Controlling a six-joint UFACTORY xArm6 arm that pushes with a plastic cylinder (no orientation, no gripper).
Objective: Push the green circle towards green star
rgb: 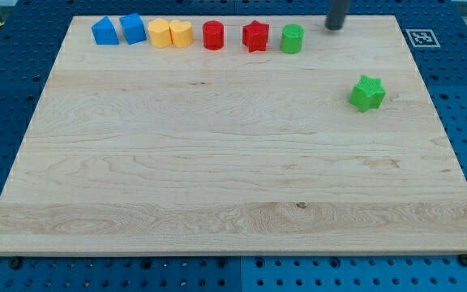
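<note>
my tip [333,27] is free, touching nothing, by the top edge just right of the green circle [292,38]. green star [367,93] lies twd the right edge, lower. tip sits on star's side, so prob needs to get round to circle's left.

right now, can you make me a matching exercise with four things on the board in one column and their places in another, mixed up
Things:
1. green star
2. green circle
3. my tip
4. blue blocks

Places:
A. the view's left end of the top row
B. alone, below the row, toward the view's right
C. the view's right end of the top row, beside the red star
D. near the board's top edge, to the view's right of the row, touching no block

Pairs: 1-B, 2-C, 3-D, 4-A
</note>
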